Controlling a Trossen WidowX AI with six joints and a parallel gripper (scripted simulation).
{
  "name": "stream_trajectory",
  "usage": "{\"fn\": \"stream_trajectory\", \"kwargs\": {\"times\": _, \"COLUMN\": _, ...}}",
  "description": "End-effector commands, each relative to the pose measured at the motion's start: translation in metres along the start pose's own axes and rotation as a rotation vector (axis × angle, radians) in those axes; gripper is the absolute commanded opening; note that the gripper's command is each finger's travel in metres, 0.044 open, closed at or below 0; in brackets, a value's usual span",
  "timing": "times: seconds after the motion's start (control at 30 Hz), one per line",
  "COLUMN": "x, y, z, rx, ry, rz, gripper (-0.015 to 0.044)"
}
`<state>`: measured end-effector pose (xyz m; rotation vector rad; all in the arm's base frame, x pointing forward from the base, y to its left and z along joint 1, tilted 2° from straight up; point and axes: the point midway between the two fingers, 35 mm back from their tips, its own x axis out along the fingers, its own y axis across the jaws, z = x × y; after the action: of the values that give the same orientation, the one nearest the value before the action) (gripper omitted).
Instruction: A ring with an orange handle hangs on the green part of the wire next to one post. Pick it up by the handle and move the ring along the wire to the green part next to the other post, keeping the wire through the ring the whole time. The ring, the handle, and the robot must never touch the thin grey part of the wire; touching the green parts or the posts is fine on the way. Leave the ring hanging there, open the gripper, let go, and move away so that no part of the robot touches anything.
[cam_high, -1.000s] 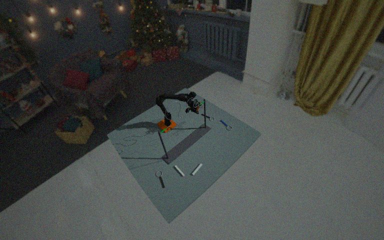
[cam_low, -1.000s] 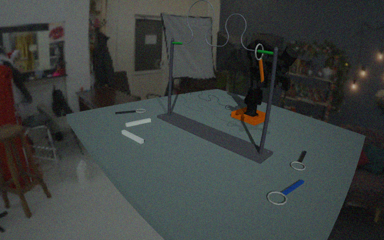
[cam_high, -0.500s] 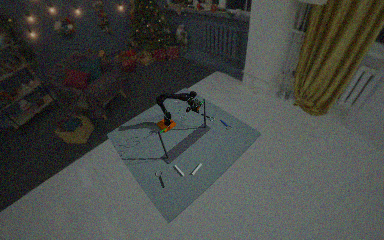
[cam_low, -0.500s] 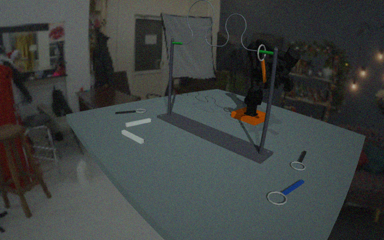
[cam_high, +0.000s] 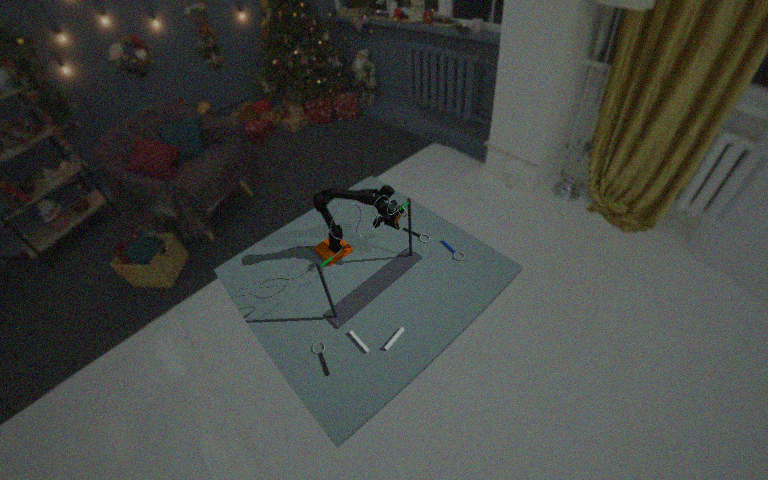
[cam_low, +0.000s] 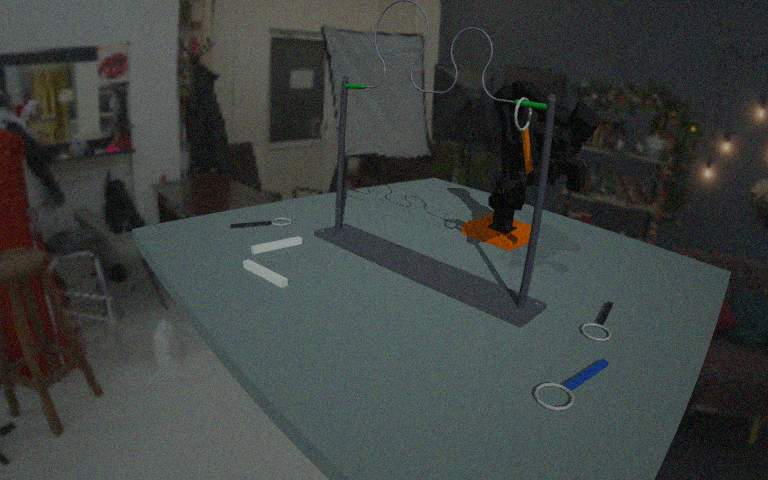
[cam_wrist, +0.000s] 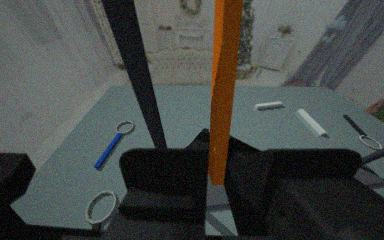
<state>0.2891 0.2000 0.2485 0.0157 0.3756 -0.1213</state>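
Note:
The orange handle (cam_low: 527, 151) (cam_wrist: 224, 95) hangs down from the pale ring, tilted slightly. The ring (cam_low: 515, 117) is around the inner end of the green part (cam_low: 539, 105) (cam_high: 404, 206) beside the right-hand post (cam_low: 538, 209) of the exterior view. My gripper (cam_wrist: 210, 133) is shut on the handle's lower part; its fingers are hard to make out in the top and exterior views. The thin grey wire (cam_low: 491, 52) winds in tall bends to the other green part (cam_low: 355, 86) (cam_high: 326, 261) at the other post (cam_low: 341, 152) (cam_high: 326, 289). Whether ring and wire touch is unclear.
The posts stand on a grey base board (cam_high: 373, 287) (cam_low: 419, 270). A blue-handled ring (cam_high: 448, 246) (cam_low: 586, 374) (cam_wrist: 107, 150) and two black-handled rings lie on the table. Two white bars (cam_low: 276, 245) (cam_low: 265, 273) lie beyond the board. The near post (cam_wrist: 135, 75) rises left of the handle in the wrist view.

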Motion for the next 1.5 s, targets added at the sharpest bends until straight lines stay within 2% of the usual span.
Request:
{"fn": "stream_trajectory", "kwargs": {"times": 0.0, "x": 0.000, "y": -0.001, "z": 0.000, "rx": 0.003, "ry": -0.003, "rz": -0.004, "gripper": -0.0150}}
{"fn": "stream_trajectory", "kwargs": {"times": 0.33, "x": 0.000, "y": -0.001, "z": 0.000, "rx": 0.003, "ry": -0.003, "rz": -0.004, "gripper": -0.0150}}
{"fn": "stream_trajectory", "kwargs": {"times": 0.73, "x": -0.002, "y": 0.000, "z": -0.001, "rx": 0.001, "ry": 0.001, "rz": -0.001, "gripper": 0.0160}}
{"fn": "stream_trajectory", "kwargs": {"times": 1.13, "x": -0.046, "y": 0.000, "z": -0.002, "rx": 0.003, "ry": 0.004, "rz": -0.005, "gripper": 0.0160}}
{"fn": "stream_trajectory", "kwargs": {"times": 1.47, "x": -0.049, "y": 0.000, "z": -0.001, "rx": 0.003, "ry": 0.003, "rz": -0.004, "gripper": 0.0160}}
